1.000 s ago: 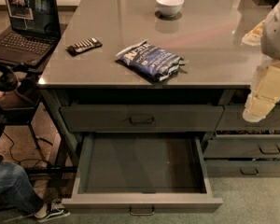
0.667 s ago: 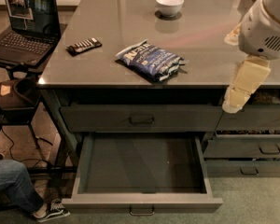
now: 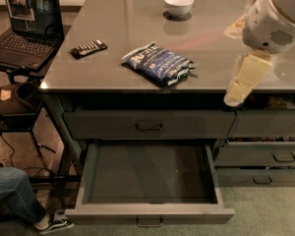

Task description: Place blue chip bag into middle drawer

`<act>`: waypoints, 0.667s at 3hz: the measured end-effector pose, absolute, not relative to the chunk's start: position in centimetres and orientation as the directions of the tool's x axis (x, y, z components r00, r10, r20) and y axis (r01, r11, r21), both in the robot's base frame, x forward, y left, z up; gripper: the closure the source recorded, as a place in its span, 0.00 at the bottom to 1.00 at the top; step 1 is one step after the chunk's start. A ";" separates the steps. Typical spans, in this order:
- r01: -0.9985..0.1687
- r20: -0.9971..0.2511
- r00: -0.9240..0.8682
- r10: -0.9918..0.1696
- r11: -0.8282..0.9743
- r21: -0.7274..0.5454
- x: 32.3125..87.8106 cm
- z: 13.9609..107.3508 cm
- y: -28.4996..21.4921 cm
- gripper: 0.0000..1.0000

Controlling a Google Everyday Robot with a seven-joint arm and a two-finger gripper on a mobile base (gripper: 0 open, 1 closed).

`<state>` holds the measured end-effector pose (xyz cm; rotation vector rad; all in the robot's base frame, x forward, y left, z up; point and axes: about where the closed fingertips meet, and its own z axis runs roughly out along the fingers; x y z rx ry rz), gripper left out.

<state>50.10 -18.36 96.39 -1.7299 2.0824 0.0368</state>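
Note:
The blue chip bag point(image 3: 159, 64) lies flat on the grey countertop point(image 3: 137, 28), near its front edge. The middle drawer point(image 3: 150, 215) is pulled out below it, with a dark bare inside and a small bar handle on its front. My gripper point(image 3: 234, 100) hangs from the white arm at the right, its cream fingers pointing down at the counter's front edge. It is to the right of the bag and apart from it, above the drawer's right corner.
A black remote point(image 3: 88, 47) lies at the counter's left and a white bowl point(image 3: 179, 4) at the back. A shut drawer point(image 3: 148, 124) sits above the open one; narrower drawers point(image 3: 265, 156) are at the right. A laptop point(image 3: 24, 28) and a seated person's leg point(image 3: 17, 195) are at left.
My arm and gripper have moved left, from the far right edge toward the counter's front edge and closer to the bag. The bag and drawer have not moved.

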 end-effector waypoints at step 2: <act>-0.935 -0.456 0.085 -0.886 0.087 -0.343 60.5 99.8 -11.6 0.00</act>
